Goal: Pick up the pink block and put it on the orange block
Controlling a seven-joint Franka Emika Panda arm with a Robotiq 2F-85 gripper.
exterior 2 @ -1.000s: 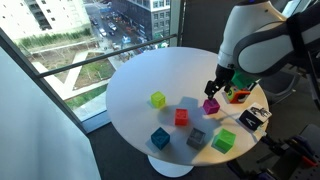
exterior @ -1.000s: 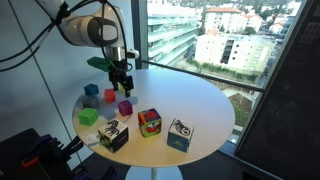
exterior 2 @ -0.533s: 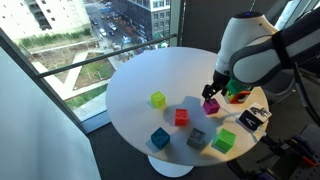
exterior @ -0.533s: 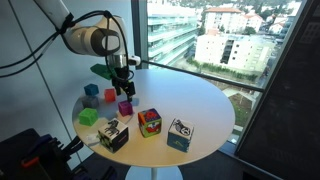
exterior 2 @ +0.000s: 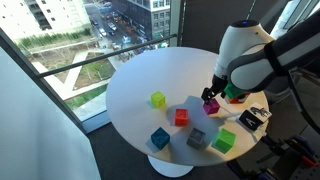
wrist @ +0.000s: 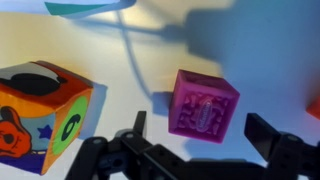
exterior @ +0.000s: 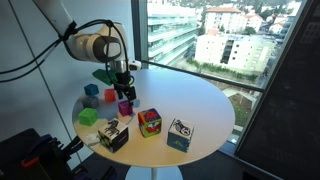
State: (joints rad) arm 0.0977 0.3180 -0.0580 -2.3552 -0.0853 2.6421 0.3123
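The pink block (wrist: 205, 105) is a small magenta cube on the white round table (exterior: 190, 100). In the wrist view it lies between my open fingers, not touching either. My gripper (wrist: 205, 135) hangs just above it; in both exterior views the gripper (exterior: 124, 93) (exterior 2: 212, 95) is low over the pink block (exterior: 125, 107) (exterior 2: 210, 105). The orange block (exterior 2: 181, 116) (exterior: 110, 95) is a small orange-red cube on the table a short way from the pink one, and a sliver of it shows at the right edge of the wrist view (wrist: 315, 105).
Small yellow-green (exterior 2: 158, 99), blue (exterior 2: 160, 137), grey (exterior 2: 197, 137) and green (exterior 2: 224, 141) cubes lie around. Larger patterned cubes (exterior: 150, 122) (exterior: 180, 133) (exterior: 113, 135) stand near the table's edge; one is close beside the pink block (wrist: 40, 110). A teal object (exterior: 103, 72) lies behind the gripper.
My gripper has come down toward the pink block and now hangs above it. The blocks have not moved.
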